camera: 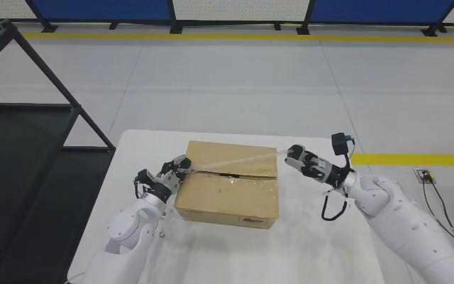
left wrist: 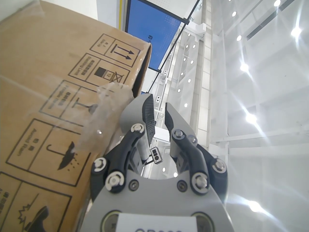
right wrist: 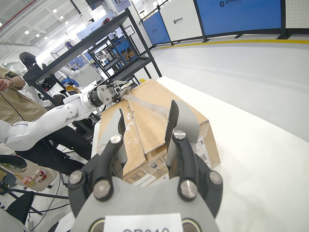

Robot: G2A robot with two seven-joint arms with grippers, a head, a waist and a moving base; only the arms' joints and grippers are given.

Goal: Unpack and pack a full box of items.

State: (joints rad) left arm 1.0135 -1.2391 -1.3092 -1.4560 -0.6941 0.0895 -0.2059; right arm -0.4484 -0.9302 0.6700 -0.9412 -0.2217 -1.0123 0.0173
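Note:
A brown cardboard box stands in the middle of the white table. Its top flaps are down, with the seam slightly parted. A strip of clear tape is lifted off the seam and stretches across the box top to my right gripper. That gripper hangs just off the box's right top edge, open, and the tape clings to one of its fingers. My left gripper sits at the box's left top corner, fingers a narrow gap apart with nothing between them. Crumpled tape sticks to the box side beside it.
A black metal rack stands off the table's left side. Bare table surface lies in front of the box and to its right. Blue and white barrier panels line the far floor.

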